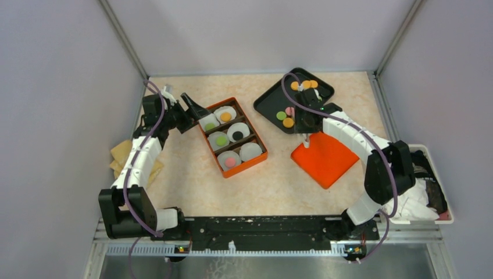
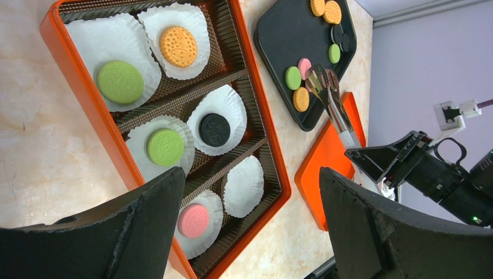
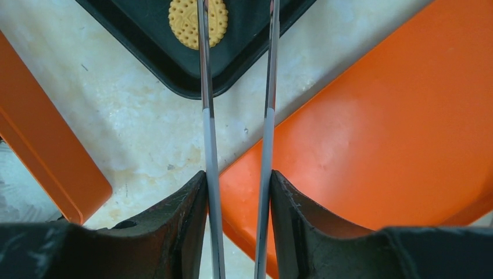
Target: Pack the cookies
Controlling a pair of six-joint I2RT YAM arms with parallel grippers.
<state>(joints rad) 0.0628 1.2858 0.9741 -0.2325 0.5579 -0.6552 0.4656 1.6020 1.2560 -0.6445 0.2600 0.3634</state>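
Our right hand [image 3: 237, 180] is grasping a pair of tongs [image 3: 207, 139], its fingers pressed against the two prongs, which stand slightly apart. The hand hangs over the strip of tabletop [image 3: 145, 133] between the orange lid [image 3: 378, 116] and the black tray [image 2: 279, 35]. In the wrist view an orange cookie [image 3: 185, 23] at the tray's near corner lies right behind the prongs. We cannot tell whether the tips touch it. More cookies [image 2: 293, 78], green, pink, orange and dark, lie across the tray. Our left hand [image 2: 250, 174] is released, with its fingers spread wide, and sits near the far left corner of the orange box [image 2: 78, 87], well apart from the tray. Five of the box's six paper cups [image 2: 244, 186] hold one cookie each: two green, one orange, one black and one pink.
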